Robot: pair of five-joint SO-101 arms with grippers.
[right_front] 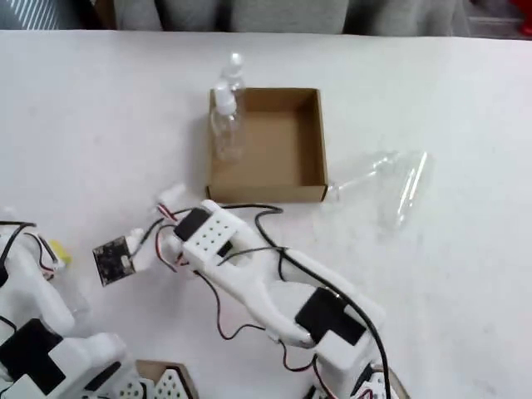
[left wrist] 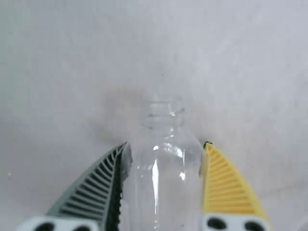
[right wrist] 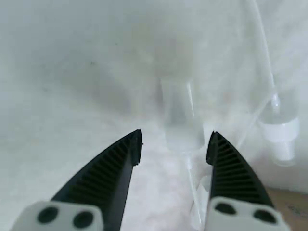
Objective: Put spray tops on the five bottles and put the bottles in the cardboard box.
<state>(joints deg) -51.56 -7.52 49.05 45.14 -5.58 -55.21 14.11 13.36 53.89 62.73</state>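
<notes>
My left gripper (left wrist: 163,147) is shut on a clear bottle (left wrist: 163,173) with an open neck and no spray top, low over the white table. Its yellow finger (right_front: 56,253) shows at the table's near left. My right gripper (right wrist: 174,139) is open, its black fingers either side of a small clear piece (right wrist: 180,115) that lies on the table beyond them. A white spray top with a dip tube (right wrist: 279,137) lies beside it. The cardboard box (right_front: 309,141) sits mid-table with a capped bottle (right_front: 226,125) upright against its left wall. A second capped bottle (right_front: 235,71) stands at its far left corner.
Clear bottles and dip tubes (right_front: 395,183) lie on the table right of the box. The right arm (right_front: 249,274) stretches from the near right toward the box's near left corner, with loose wires around it. A small white piece (right_front: 170,195) lies by that corner.
</notes>
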